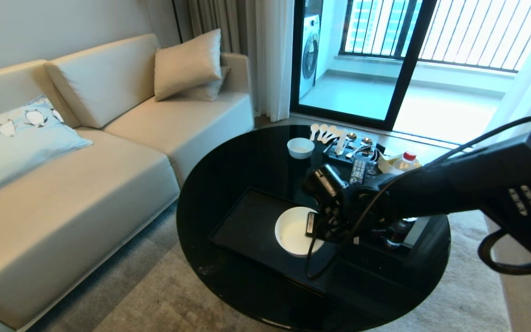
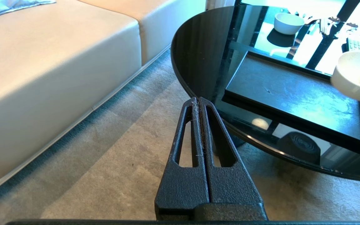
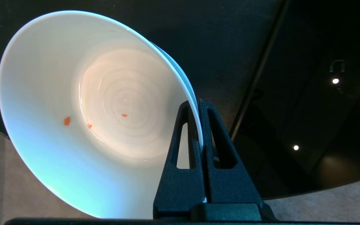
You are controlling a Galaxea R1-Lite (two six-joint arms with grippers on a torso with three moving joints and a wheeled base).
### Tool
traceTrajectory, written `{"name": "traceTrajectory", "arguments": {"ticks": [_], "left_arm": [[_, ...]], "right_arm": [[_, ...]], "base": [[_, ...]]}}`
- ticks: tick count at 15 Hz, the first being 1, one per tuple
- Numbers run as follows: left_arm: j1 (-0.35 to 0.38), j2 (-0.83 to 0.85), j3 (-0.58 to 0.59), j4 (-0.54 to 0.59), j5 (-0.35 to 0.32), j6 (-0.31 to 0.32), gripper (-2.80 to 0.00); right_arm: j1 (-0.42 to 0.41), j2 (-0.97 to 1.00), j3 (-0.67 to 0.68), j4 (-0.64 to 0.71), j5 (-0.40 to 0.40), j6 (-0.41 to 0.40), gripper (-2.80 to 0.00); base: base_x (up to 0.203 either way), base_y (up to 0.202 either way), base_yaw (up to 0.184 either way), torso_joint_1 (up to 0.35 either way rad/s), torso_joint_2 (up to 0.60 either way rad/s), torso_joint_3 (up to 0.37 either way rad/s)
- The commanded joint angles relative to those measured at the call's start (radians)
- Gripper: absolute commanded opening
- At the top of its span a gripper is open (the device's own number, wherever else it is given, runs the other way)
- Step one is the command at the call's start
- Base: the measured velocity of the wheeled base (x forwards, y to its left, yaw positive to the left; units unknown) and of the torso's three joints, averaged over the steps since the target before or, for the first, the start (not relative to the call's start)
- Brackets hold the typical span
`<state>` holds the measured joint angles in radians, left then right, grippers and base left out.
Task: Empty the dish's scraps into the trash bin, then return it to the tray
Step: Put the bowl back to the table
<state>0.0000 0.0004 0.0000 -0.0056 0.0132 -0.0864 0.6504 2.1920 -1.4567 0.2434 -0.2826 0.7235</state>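
Dish (image 1: pixel 293 233): a small, glossy white bowl held above the near right part of the tray (image 1: pixel 247 221), its rim pinched between the two fingers of the right gripper (image 1: pixel 312 226). In the right wrist view the fingers (image 3: pixel 180 137) are closed narrowly on the bowl wall, one inside and one outside, and the dish (image 3: pixel 83 118) is tilted so that its inside faces the camera. Only three tiny orange scraps (image 3: pixel 67 120) cling to the inner surface; the rest of the inside is clean. Whether the base touches the tray cannot be told; in the left wrist view the dish (image 2: pixel 358 75) appears lifted over the tray's right end (image 2: pixel 292 97).

The right arm reaches in from the right edge of the head view, crossing over the table. The left gripper (image 2: pixel 197 101) is held nearly level, short of the table's near left edge, over the carpet (image 2: pixel 105 162), its fingers pressed fully together on nothing.

The tray is a flat matte black rectangle lying on the round black tabletop (image 1: pixel 228 161). Farther back on the tabletop stand a second, smaller white bowl (image 1: pixel 300 147), a row of spoons (image 1: pixel 325 132), a remote control (image 1: pixel 360 171) and a red-capped bottle (image 1: pixel 406 161). A beige sofa (image 1: pixel 85 184) runs along the left, with a glass balcony door (image 1: pixel 367 60) beyond.
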Motion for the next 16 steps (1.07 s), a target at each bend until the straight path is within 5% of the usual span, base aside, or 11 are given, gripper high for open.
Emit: {"name": "traceTrajectory", "arguments": {"ticks": [1, 9, 16], "left_arm": [[0.0, 0.0, 0.0, -0.001, 0.001, -0.001, -2.8], [0.0, 0.0, 0.0, -0.001, 0.001, -0.001, -2.8], [0.0, 0.0, 0.0, -0.001, 0.001, -0.001, -2.8]], "right_arm": [[-0.006, 0.081, -0.027, -0.002, 0.027, 0.032, -2.8], [-0.116, 0.181, -0.133, -0.003, 0.049, 0.091, -2.8], [-0.121, 0.26, -0.163, -0.033, 0.047, 0.134, -2.8]], "base": [[0.0, 0.0, 0.0, 0.0, 0.0, 0.0], [0.0, 0.0, 0.0, 0.0, 0.0, 0.0], [0.0, 0.0, 0.0, 0.0, 0.0, 0.0]]}}
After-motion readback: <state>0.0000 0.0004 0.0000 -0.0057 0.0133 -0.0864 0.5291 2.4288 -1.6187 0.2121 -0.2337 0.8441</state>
